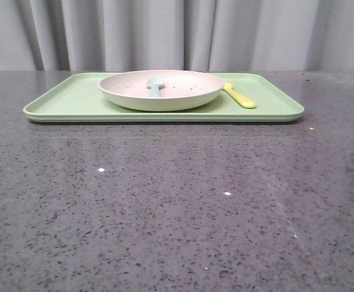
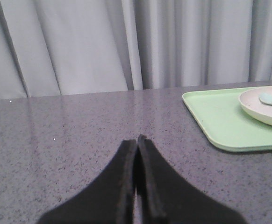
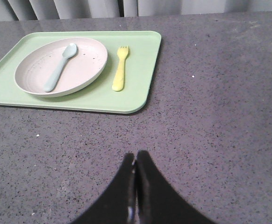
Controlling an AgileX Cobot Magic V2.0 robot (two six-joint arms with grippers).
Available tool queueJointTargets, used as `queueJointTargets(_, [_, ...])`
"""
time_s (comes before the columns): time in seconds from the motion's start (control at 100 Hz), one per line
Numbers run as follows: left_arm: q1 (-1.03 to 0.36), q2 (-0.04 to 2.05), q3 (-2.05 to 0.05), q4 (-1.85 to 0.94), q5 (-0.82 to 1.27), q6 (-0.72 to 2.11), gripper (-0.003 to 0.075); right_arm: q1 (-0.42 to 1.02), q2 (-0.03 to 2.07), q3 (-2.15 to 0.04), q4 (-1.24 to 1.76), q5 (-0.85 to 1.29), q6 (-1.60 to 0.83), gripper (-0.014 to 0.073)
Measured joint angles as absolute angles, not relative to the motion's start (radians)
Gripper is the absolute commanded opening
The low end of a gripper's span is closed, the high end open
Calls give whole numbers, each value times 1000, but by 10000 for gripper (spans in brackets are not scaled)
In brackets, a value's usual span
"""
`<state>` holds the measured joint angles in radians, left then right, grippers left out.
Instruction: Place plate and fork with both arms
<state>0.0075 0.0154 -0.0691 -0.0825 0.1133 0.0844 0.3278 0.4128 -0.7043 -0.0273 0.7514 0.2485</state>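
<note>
The cream speckled plate (image 1: 162,90) sits on the light-green tray (image 1: 61,100) at the back of the table. The plate also shows in the right wrist view (image 3: 80,63) and at the edge of the left wrist view (image 2: 262,109). The yellow fork (image 1: 240,96) lies on the tray to the right of the plate, seen too in the right wrist view (image 3: 120,73). My left gripper (image 2: 137,140) is shut and empty, over bare table left of the tray. My right gripper (image 3: 136,156) is shut and empty, over bare table nearer than the tray. Neither gripper shows in the front view.
A pale blue spoon (image 3: 60,66) lies in the plate, seen also in the front view (image 1: 156,85). The table is dark speckled stone (image 1: 177,207). A grey curtain (image 1: 177,33) hangs behind the table's far edge.
</note>
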Motion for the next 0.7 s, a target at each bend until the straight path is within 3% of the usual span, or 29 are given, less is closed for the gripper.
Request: queueJointTargets(0.7, [16, -3, 0, -119, 45, 79, -20, 328, 413, -704, -27, 750, 248, -68])
